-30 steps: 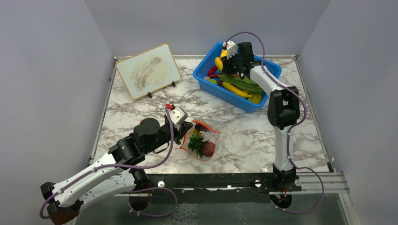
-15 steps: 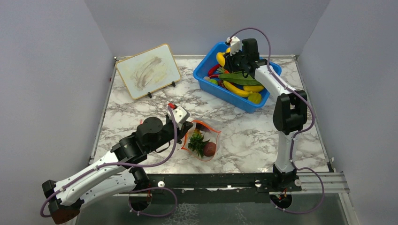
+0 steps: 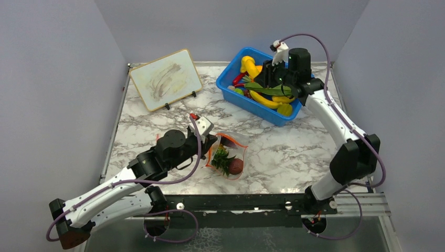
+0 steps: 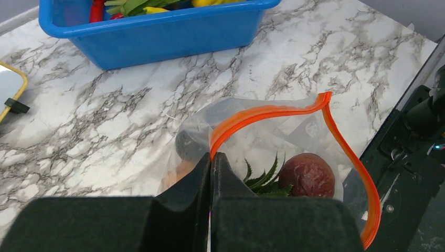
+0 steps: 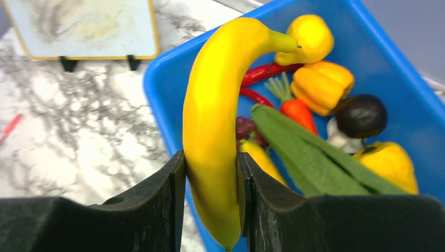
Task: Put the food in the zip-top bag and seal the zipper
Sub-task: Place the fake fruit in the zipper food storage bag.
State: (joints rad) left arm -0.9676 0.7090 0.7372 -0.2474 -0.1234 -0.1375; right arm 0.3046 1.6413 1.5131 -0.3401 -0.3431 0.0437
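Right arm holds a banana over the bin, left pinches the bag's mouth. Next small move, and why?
Probably swing the right gripper, shut on the banana, from above the blue bin toward the zip-top bag: the left gripper pinches the zipper, holding the mouth open, with room beside the round fruit.

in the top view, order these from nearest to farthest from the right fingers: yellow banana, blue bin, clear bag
1. Yellow plastic toy banana: clamped between the right fingers, above the bin.
2. Blue plastic bin: just below them, at the table's back right.
3. Clear crinkly zip-top bag: farthest, at the front centre, pinched by the left fingers.
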